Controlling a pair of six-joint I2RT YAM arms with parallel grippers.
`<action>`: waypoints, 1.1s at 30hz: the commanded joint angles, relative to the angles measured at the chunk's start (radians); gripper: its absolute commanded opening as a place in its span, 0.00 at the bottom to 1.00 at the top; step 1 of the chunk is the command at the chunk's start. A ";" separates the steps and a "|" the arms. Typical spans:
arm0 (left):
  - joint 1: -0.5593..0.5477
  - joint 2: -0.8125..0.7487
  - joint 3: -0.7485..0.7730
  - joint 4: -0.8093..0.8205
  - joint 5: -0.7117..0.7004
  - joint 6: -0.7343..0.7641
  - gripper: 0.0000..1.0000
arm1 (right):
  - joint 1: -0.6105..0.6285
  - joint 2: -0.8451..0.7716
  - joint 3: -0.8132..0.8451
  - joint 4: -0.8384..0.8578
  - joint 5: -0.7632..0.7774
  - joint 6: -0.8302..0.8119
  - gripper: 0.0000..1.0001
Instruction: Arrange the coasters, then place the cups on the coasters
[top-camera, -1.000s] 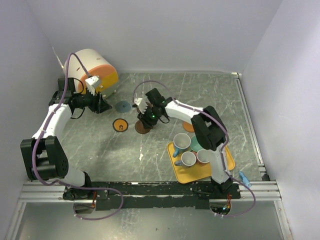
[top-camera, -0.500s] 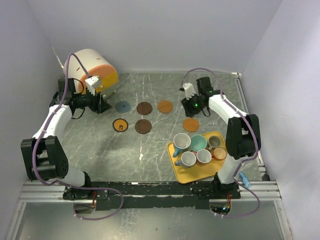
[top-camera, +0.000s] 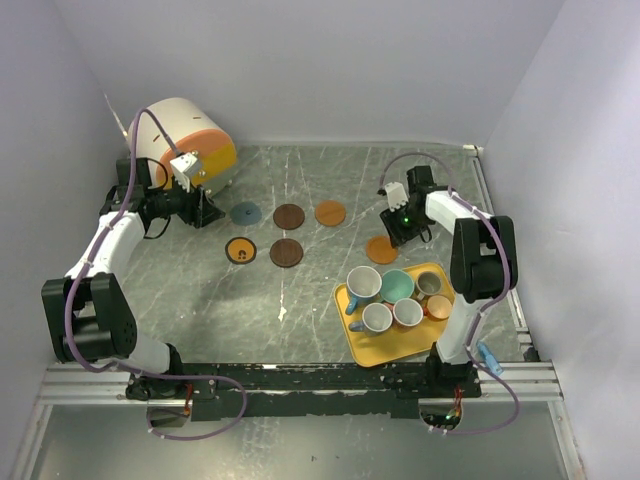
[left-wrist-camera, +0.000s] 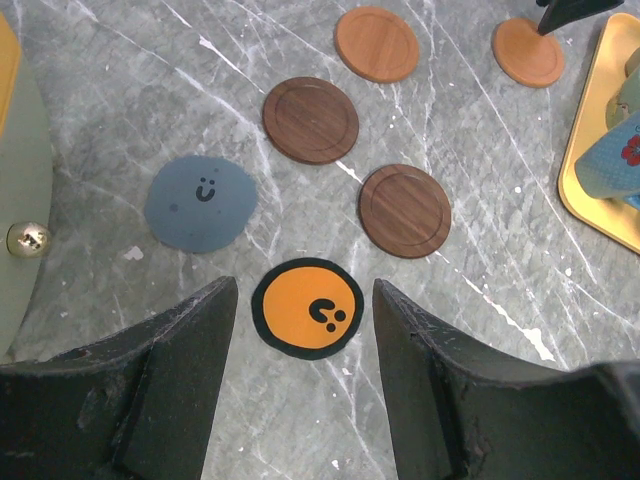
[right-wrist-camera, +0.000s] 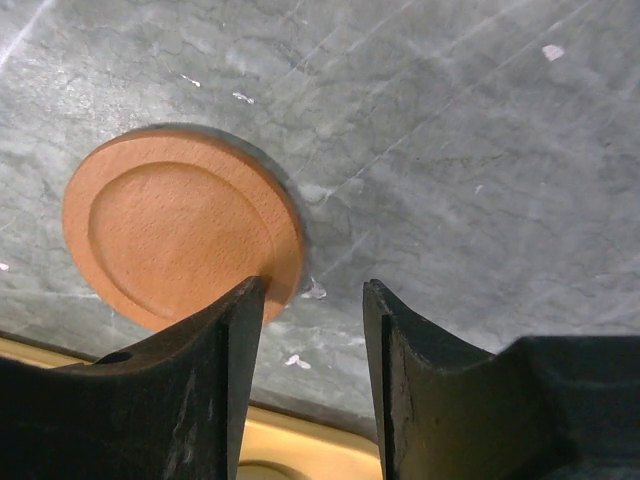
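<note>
Grey marbled table (top-camera: 330, 290) inside pale walls, seen from the top. Six coasters lie flat on it, none stacked. Far row, left to right: slate blue coaster (top-camera: 245, 212), far brown coaster (top-camera: 289, 216), far orange coaster (top-camera: 330, 212). Nearer row: yellow-orange coaster (top-camera: 241, 250) with dark rim, near brown coaster (top-camera: 286, 252), and well to the right the right orange coaster (top-camera: 381, 249). Yellow tray (top-camera: 400, 345) sits near right and carries all six cups (top-camera: 377, 318), bunched together and upright; no cup is on a coaster. White-and-orange cylinder (top-camera: 180, 135) lies in the far left corner. Left end effector (top-camera: 205, 207) hangs just left of the slate blue coaster. Right end effector (top-camera: 400, 232) is just beside the right orange coaster, on its far right side.

Left wrist: fingers apart, nothing between them but table and the yellow-orange coaster lying below, not gripped. Slate blue coaster, both brown and both orange coasters show beyond. Tray edge and a blue cup with a red flower mark at the right edge.

Right wrist: fingers apart, bare table in the gap. Right orange coaster lies flat, its rim at the tip of the picture-left finger; contact unclear. Tray sliver along the bottom edge.
</note>
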 joint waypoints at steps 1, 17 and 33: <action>0.009 -0.031 -0.008 0.033 0.024 0.010 0.68 | 0.000 0.031 0.011 0.000 -0.007 0.036 0.44; 0.009 -0.032 -0.015 0.034 0.034 0.020 0.68 | 0.056 0.053 -0.033 0.021 -0.121 0.129 0.34; 0.008 -0.030 -0.006 -0.002 0.045 0.047 0.68 | 0.367 0.214 0.091 0.180 0.016 0.246 0.16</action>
